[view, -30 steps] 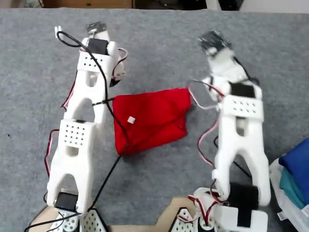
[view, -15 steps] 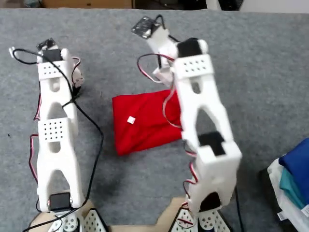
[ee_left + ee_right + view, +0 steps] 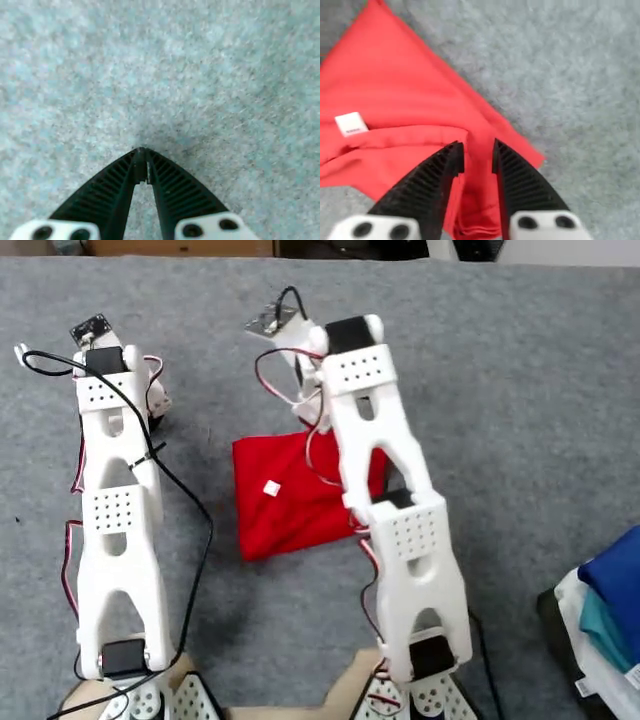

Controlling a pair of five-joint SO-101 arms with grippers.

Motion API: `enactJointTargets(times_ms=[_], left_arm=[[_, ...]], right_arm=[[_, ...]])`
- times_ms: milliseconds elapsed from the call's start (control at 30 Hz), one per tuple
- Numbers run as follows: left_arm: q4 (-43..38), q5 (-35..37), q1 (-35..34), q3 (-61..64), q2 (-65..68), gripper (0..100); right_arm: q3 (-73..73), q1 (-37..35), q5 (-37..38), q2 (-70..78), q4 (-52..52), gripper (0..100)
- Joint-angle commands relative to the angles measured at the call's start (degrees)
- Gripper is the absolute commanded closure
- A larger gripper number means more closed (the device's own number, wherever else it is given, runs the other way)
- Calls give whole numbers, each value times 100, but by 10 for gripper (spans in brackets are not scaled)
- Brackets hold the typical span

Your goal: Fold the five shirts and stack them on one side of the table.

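One red shirt (image 3: 290, 495) lay folded into a rough square on the grey table cover (image 3: 520, 390), one corner drawn out to a point. A small white tag (image 3: 271, 488) sat on the shirt's upper layer, left of its middle. In the right wrist view a folded edge ran across the shirt (image 3: 395, 115) from the tag (image 3: 351, 123).

The right gripper (image 3: 476, 147) hung over that folded edge. Its black ribbed jaws stood a narrow gap apart, with red cloth seen through the gap and nothing pinched between them. Whether the tips touched the cloth could not be told. The right arm (image 3: 385, 510) crossed above the shirt's right part.

The left arm (image 3: 115, 510) stood left of the shirt, well apart from it. The left gripper (image 3: 142, 155) was over bare grey cover, its jaws closed tip to tip and holding nothing.

Far to the right of the shirt, well apart, a stack of folded shirts lay: blue (image 3: 615, 585) on top, teal (image 3: 600, 630) under it, then white (image 3: 590, 660), black lowest.
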Motion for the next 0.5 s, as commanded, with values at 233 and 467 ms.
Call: enactJointTargets(times_ms=[233,467], left_arm=[[-44,-26,-18,-264,-75,980],[-53,-26,-18,-264,-57,980]], right_arm=[[268,-119,-53,13,79,883],[268,-84,-26,215,105,995]])
